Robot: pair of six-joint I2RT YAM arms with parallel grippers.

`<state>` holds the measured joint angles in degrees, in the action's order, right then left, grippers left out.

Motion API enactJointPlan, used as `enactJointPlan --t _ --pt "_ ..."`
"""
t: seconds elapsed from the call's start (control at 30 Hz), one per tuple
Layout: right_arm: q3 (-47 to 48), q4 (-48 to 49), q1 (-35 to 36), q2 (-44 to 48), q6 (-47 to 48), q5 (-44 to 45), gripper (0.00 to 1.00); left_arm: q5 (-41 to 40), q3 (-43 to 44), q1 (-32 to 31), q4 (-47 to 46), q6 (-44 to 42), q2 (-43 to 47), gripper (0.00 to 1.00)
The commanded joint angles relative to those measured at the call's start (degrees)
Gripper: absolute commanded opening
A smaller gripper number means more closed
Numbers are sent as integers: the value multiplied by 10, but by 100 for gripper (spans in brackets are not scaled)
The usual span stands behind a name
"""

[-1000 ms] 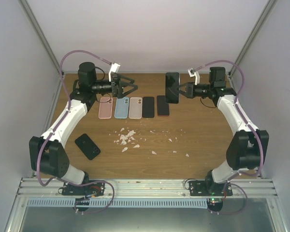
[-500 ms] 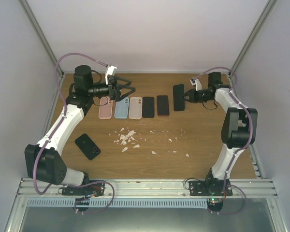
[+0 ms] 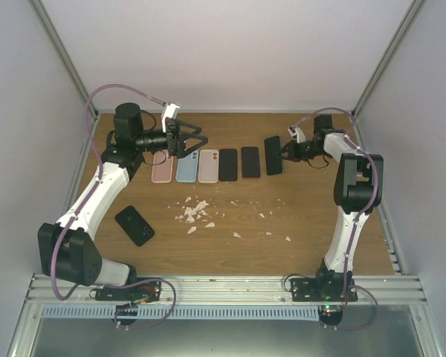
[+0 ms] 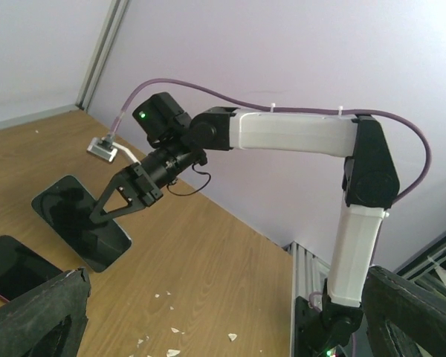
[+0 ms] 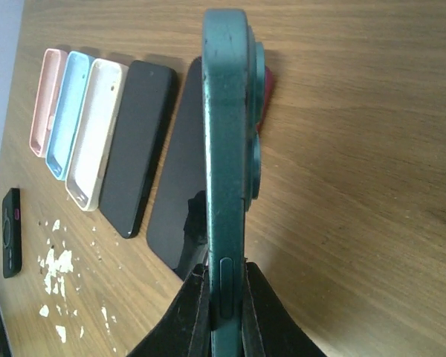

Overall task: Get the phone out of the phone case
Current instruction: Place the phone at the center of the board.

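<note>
we note: dark-green plastic phone case | pale-pink silicone case | light-blue silicone case | cream silicone case | brown wood-grain table | white scattered flecks

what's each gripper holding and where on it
Right gripper pinches the dark green phone across its faces at the middle of one long side; left gripper is open, holding nothing.

Overhead view looks down from the near edge; left wrist faces right, right wrist faces left at close range, both sharing the phone near the far edge.
</note>
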<state>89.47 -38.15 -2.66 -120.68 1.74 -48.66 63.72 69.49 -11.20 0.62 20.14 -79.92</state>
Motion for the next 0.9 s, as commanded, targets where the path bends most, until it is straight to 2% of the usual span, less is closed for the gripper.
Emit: enactJointPlan --t 0.0,0.33,0.87 --pt "26 2 -7 -26 11 -29 1 -4 -8 3 -29 3 15 99" --pt "39 -1 -13 -80 6 -60 4 -7 -5 5 -31 10 9 99" --pt "42 1 -17 -101 5 -28 13 -5 -9 14 -40 24 3 99"
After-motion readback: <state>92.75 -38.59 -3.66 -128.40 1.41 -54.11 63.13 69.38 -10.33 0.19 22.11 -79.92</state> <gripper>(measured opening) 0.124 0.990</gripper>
